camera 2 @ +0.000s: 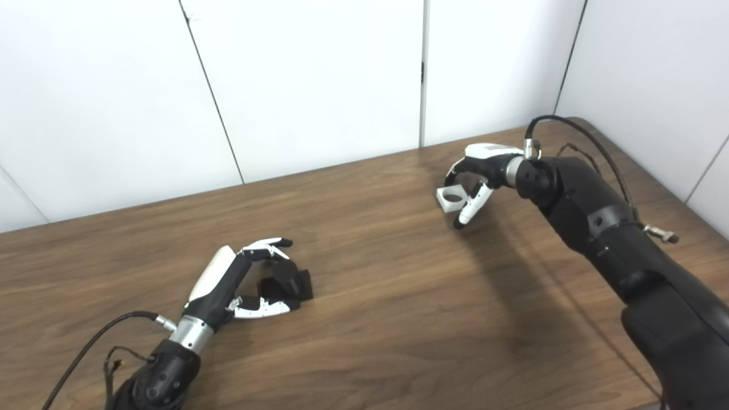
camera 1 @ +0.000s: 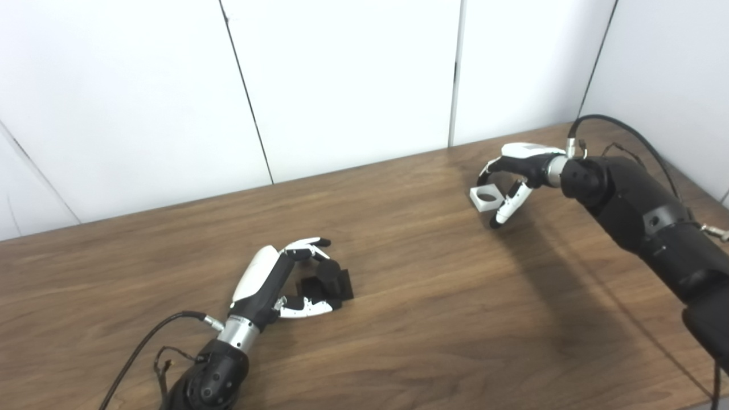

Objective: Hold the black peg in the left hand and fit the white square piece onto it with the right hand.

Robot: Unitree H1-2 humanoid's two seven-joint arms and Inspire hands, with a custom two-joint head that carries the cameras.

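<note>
Still early: L hand (camera 1: 285, 279) fingers curled round black peg (camera 1: 333, 283) on table (camera 1: 427, 319); R hand (camera 1: 515, 173), well right of peg, pinches white square piece (camera 1: 486, 199) — should lift peg upright, then align hole.

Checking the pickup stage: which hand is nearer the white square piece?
Right. The right hand is at the white square piece, its fingers curled around it at the table's far right. The left hand is far off at the near left, around the black peg.
</note>
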